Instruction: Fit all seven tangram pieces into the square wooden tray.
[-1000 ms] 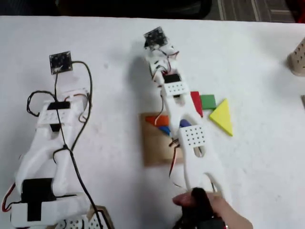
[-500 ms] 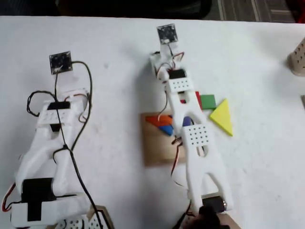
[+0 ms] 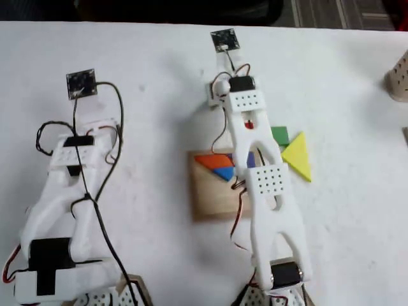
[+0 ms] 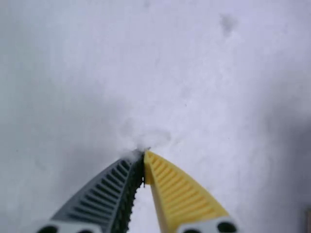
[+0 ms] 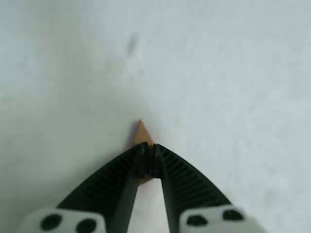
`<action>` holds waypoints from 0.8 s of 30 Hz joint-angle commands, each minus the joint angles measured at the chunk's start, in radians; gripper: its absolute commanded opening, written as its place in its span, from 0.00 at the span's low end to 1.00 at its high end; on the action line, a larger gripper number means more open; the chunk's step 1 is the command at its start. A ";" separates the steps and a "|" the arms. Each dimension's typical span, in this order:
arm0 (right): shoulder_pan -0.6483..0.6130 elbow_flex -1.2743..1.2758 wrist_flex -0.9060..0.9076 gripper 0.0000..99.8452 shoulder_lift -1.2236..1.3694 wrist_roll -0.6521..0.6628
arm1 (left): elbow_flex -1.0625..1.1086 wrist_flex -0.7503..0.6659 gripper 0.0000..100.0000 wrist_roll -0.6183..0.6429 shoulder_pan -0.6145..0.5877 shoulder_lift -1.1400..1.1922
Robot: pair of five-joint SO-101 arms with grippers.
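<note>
Tan triangle (image 5: pixel 141 132) pinched in right pincer (image 5: pixel 149 148) | left pincer (image 4: pixel 144 155) closed

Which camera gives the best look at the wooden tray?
The high view: the tray lies seen from above, an orange piece and a blue piece in it, an arm across its edge. Both wrist views face white table.

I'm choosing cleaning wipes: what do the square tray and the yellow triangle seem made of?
Tray: likely bare wood, pale brown and matt. Yellow triangle: painted wood or plastic; its flat, even colour hides which. The piece in the right hand shows an orange-brown tip; too little to judge.
</note>
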 commanded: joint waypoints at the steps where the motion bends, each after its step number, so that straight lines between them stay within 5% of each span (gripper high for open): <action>1: -0.024 -0.021 0.173 0.02 -0.143 -0.014 | -0.003 0.006 0.02 0.005 -0.015 -0.001; 10: -0.056 -0.021 0.455 0.02 -0.294 -0.130 | -0.003 0.006 0.03 0.005 -0.013 -0.001; 19: -0.073 -0.020 0.232 0.02 -0.200 -0.175 | -0.003 0.006 0.03 0.005 -0.008 -0.001; 24: -0.068 -0.020 0.188 0.20 -0.120 -0.324 | -0.003 0.006 0.03 0.005 -0.008 -0.001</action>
